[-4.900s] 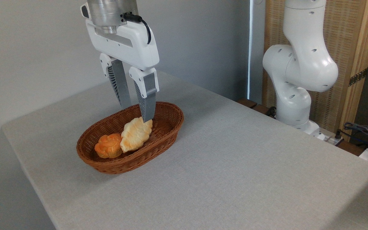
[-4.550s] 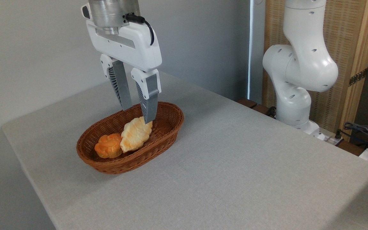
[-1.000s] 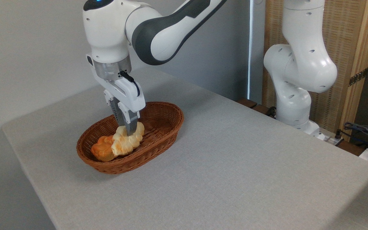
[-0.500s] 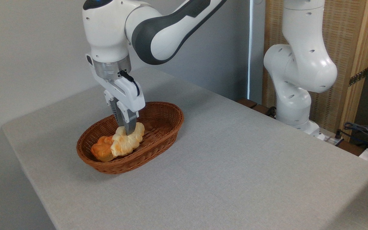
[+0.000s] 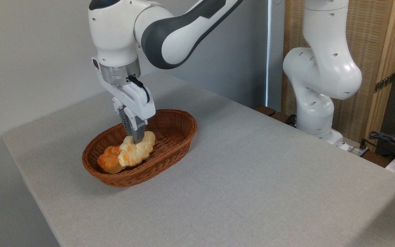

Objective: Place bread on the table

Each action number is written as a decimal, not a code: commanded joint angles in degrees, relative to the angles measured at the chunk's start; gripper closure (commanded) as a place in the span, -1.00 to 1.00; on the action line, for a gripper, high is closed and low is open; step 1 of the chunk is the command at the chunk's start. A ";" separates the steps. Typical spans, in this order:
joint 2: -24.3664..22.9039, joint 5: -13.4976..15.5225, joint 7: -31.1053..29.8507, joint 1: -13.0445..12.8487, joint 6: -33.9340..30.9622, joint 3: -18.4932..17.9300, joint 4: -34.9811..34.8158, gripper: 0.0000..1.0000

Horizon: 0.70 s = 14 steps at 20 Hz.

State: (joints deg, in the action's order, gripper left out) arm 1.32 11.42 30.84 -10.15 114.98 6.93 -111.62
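Jaws are clamping your gripper (image 5: 136,140) on the bread (image 5: 136,150), which is sitting tilted in the basket (image 5: 180,135) against the orange bun (image 5: 107,162) at its 8 o'clock, suggesting you are gripping it to lift onto the table (image 5: 252,178).

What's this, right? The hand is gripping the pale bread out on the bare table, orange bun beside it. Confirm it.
Not quite. The hand does grip the pale bread with the orange bun beside it, but both sit inside the brown wicker basket, not on the bare table. The fixed camera view shows this.
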 commanded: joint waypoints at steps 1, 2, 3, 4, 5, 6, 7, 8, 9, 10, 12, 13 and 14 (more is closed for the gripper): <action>-0.62 -2.01 2.20 -0.40 -7.30 -1.39 3.50 0.93; -0.62 -2.54 2.56 -0.40 -8.97 -2.35 4.55 0.93; -0.62 -2.63 3.17 -0.40 -10.38 -2.97 5.70 0.93; -0.62 -2.63 4.48 -0.40 -12.05 -3.85 6.93 0.93; -0.62 -2.55 5.89 -0.40 -14.06 -4.82 8.42 0.92; -0.62 -2.63 7.12 -0.31 -15.82 -5.17 9.39 0.92; -0.71 -2.63 8.00 -0.31 -16.80 -5.52 10.09 0.92; -0.80 -2.81 8.88 -0.31 -17.77 -6.83 10.62 0.92; -0.88 -2.81 9.67 -0.31 -18.65 -7.72 11.33 0.91; -0.88 -2.81 10.81 -0.31 -19.70 -8.51 12.12 0.89; -0.88 -2.81 12.23 -0.31 -20.85 -10.27 13.52 0.89; -0.88 -2.72 12.32 -0.31 -20.85 -11.23 14.31 0.89; -0.88 -2.81 12.84 -0.31 -20.76 -12.46 15.10 0.89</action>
State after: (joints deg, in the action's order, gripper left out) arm 0.54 9.09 42.00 -9.99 95.97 -2.46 -99.37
